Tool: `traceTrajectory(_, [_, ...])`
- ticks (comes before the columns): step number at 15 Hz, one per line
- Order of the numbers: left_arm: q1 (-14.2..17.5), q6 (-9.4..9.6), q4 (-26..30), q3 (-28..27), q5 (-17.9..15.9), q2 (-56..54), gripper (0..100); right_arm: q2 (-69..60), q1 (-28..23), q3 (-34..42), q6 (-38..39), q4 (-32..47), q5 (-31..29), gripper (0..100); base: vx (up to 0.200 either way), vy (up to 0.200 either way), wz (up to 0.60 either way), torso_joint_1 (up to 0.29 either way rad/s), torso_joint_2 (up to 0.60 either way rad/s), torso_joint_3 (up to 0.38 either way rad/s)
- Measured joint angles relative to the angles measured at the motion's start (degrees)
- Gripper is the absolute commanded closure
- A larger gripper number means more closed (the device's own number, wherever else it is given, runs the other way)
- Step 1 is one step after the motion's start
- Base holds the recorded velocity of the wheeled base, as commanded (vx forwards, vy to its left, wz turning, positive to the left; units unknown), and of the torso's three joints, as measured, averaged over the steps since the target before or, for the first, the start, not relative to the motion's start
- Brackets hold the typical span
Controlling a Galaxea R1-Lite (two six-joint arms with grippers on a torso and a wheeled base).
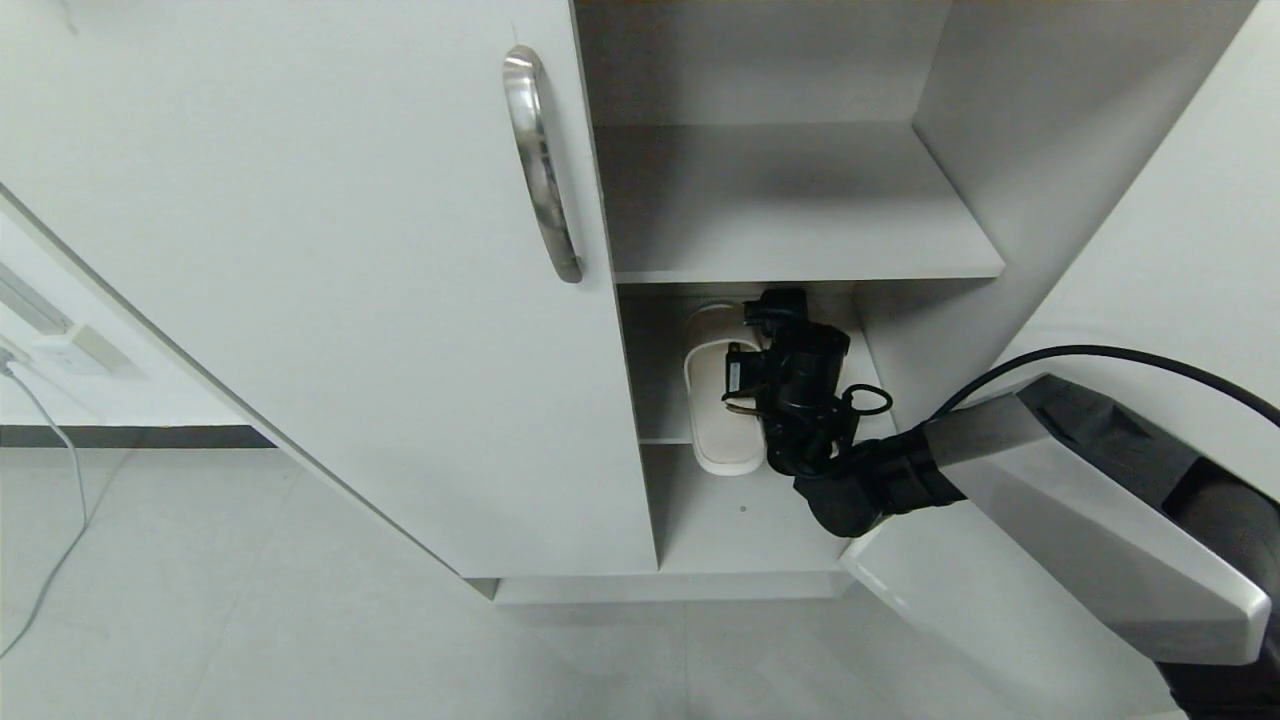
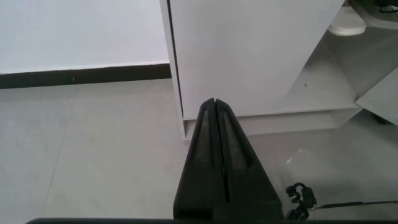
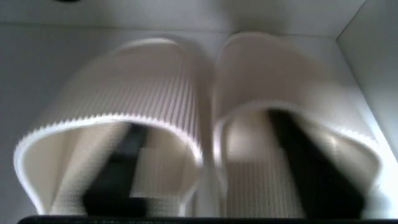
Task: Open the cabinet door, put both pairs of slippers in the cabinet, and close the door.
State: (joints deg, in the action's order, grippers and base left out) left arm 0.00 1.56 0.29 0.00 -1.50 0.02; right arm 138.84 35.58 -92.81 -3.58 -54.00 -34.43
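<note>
While your right pincer (image 1: pixel 775 303) sits inside the open cabinet (image 1: pixel 1010 130), one finger in each shoe, it opens to let go of the white pair of slippers (image 1: pixel 718 400) on the lower shelf (image 1: pixel 657 385); your left pincer (image 2: pixel 214 106) hangs closed and empty above the floor (image 2: pixel 93 155).

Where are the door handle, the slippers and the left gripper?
door handle (image 1: pixel 541 165): head view, middle of the metal bar
slippers (image 3: pixel 155 93): right wrist view, ribbed strap of one
left gripper (image 2: pixel 214 104): left wrist view, tips of shut jaws

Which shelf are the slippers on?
The middle shelf: the white slippers sit on it under the right gripper, below the upper shelf and above the bottom shelf.
</note>
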Motion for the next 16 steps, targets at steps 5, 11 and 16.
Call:
traceTrajectory(5, [0.0,0.0,0.0,0.0,0.0,0.0,100,-3.39,1.29,6.45,0.0,-0.77,-0.22,0,0.0,0.0,0.0,0.0,0.0,0.0])
traceTrajectory(11, [0.0,0.0,0.0,0.0,0.0,0.0,100,-13.35,6.0,29.42,-0.16,-11.3,-0.52,0,0.0,0.0,0.0,0.0,0.0,0.0])
traceTrajectory(16, [0.0,0.0,0.04,0.0,0.0,0.0,100,-18.08,10.64,45.46,-0.33,-22.3,-0.55,0,-0.12,0.0,0.0,0.0,0.0,0.0])
